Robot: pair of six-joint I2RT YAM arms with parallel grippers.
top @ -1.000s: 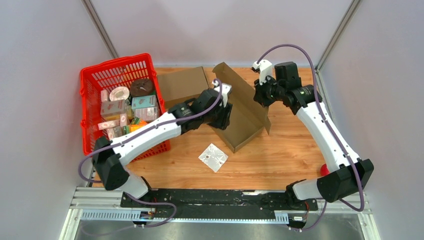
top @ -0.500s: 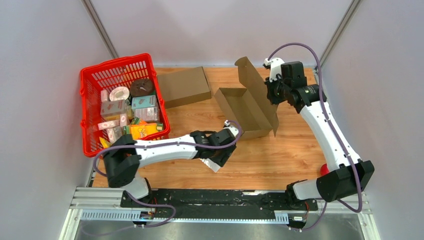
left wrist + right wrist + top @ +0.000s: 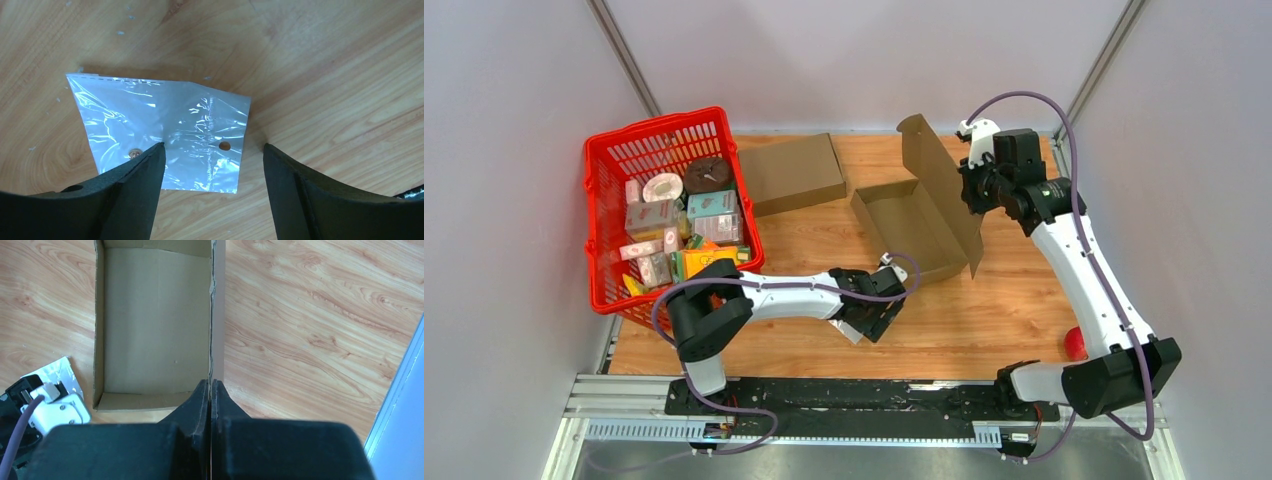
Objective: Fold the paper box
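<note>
The brown paper box lies open in the middle of the table, its lid standing upright along the right side. My right gripper is shut on the lid's top edge; in the right wrist view the lid edge runs straight into the closed right gripper, with the box tray to its left. My left gripper is low at the box's near left corner. It stands open over a clear plastic bag, the left gripper holding nothing.
A red basket full of small packages stands at the left. A closed brown cardboard box lies to the left of the open box. A red ball sits by the right arm's base. Grey walls close in three sides.
My left arm left the box, swung toward the near edge and came down over the plastic bag, opening wide. The right gripper carried the lid right and the box settled upright-lidded.
</note>
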